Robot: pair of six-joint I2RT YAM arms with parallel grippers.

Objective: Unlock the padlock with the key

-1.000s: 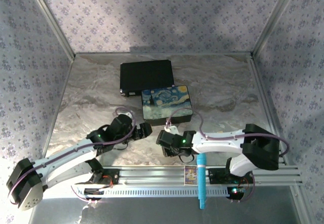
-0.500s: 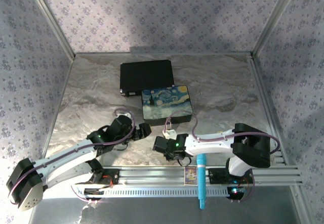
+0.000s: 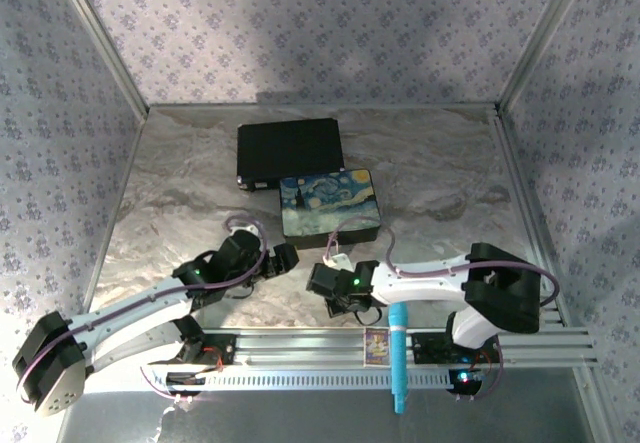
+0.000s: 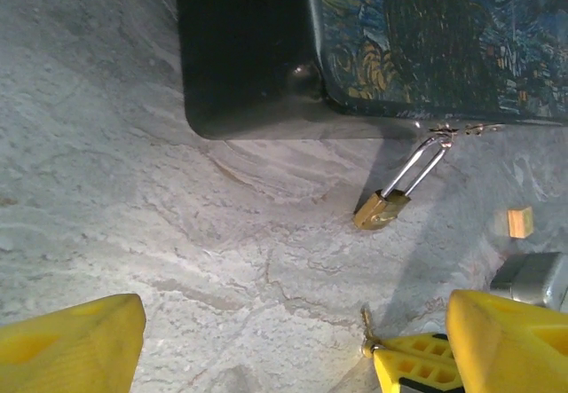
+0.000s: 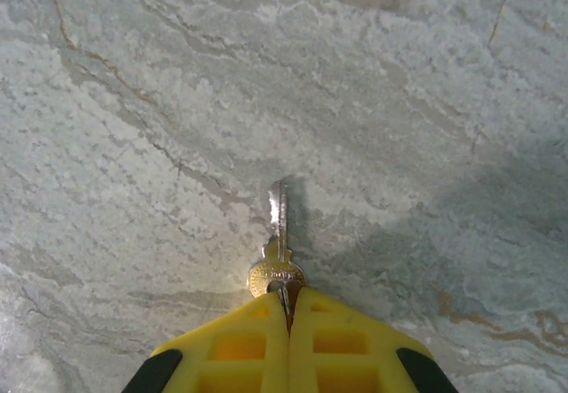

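Note:
The padlock (image 4: 382, 209) is small and brass, and lies on the marble table with its silver shackle hooked through the latch of the painted box (image 4: 417, 38). My right gripper (image 5: 286, 297) is shut on the round brass head of the key (image 5: 278, 233). The silver blade points forward, low over the table. In the left wrist view the key's tip (image 4: 366, 326) pokes out of the right gripper's yellow fingers (image 4: 417, 366), a short way below the padlock. My left gripper (image 4: 293, 349) is open and holds nothing, its yellow fingers wide apart, facing the padlock.
A black box (image 3: 288, 151) sits behind the painted box (image 3: 328, 203). A small tan block (image 4: 520, 222) lies on the table right of the padlock. A blue tool (image 3: 398, 358) rests across the front rail. Patterned walls close in the table.
My right gripper has closed on the key and shifted a little to the left. The left arm has hardly moved.

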